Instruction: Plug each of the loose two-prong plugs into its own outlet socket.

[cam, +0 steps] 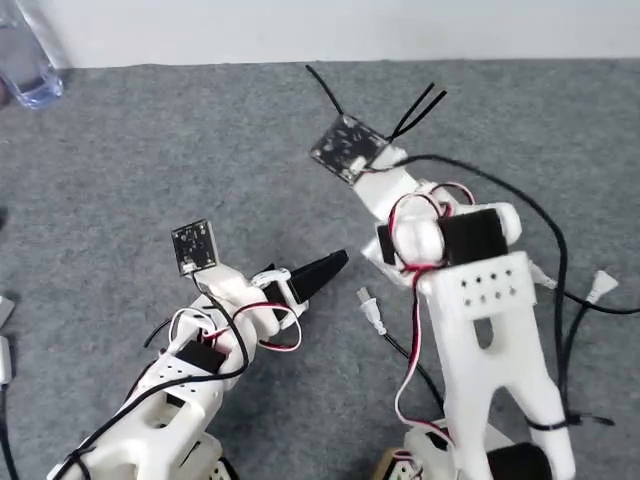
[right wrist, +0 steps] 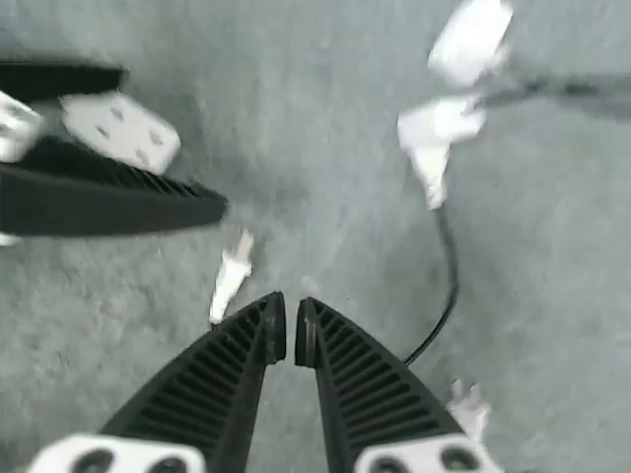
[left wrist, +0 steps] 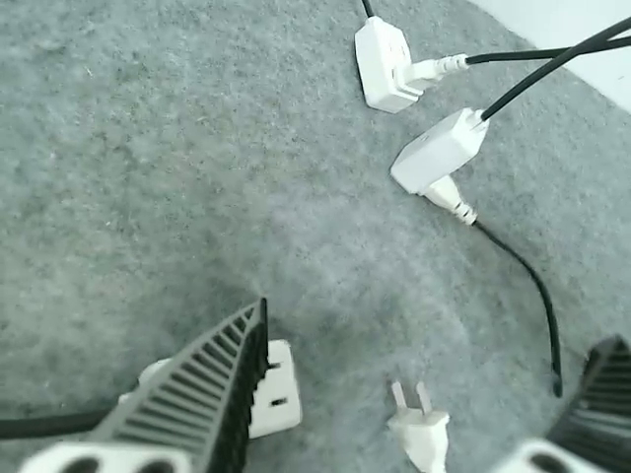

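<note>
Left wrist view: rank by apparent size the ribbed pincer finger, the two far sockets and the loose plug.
1. Pincer finger: largest, nearest the camera.
2. Farthest socket and middle socket: alike, unranked.
3. Loose plug: smallest, though cut by the picture's edge.

Legible text, labels, brands, numbers, signs: none. Wrist circuit boards bear marks too small to read; white outlet sockets and loose plugs carry no readable print
</note>
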Available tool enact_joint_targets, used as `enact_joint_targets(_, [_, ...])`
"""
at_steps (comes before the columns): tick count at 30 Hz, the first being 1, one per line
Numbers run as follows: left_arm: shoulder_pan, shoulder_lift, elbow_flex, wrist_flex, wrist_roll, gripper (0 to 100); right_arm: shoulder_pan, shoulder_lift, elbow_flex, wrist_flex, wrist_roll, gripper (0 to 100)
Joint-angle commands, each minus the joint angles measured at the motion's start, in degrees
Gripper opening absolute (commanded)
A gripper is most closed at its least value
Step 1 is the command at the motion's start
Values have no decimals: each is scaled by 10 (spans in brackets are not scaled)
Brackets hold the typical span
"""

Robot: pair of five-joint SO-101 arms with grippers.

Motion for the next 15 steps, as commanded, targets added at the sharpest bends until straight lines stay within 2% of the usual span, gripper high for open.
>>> enact_joint_targets(1, [-3, -5, -2, -4, -2, 459, 25, 0, 81, -52, 11, 9])
enact_joint_targets(5, [-24, -5, -4, -4, -18, 459, 23, -7, 160, -85, 11, 14])
enact_joint_targets(9, [-101, -5, -7, -5, -106, 459, 27, -7, 219, -125, 11, 105])
enact_joint_targets(12, [-165, -5, -3, -48, -171, 459, 25, -8, 265, -162, 12, 177])
enact_joint_targets(15, [-190, -5, 1, -62, -170, 459, 24, -6, 309, -222, 34, 162])
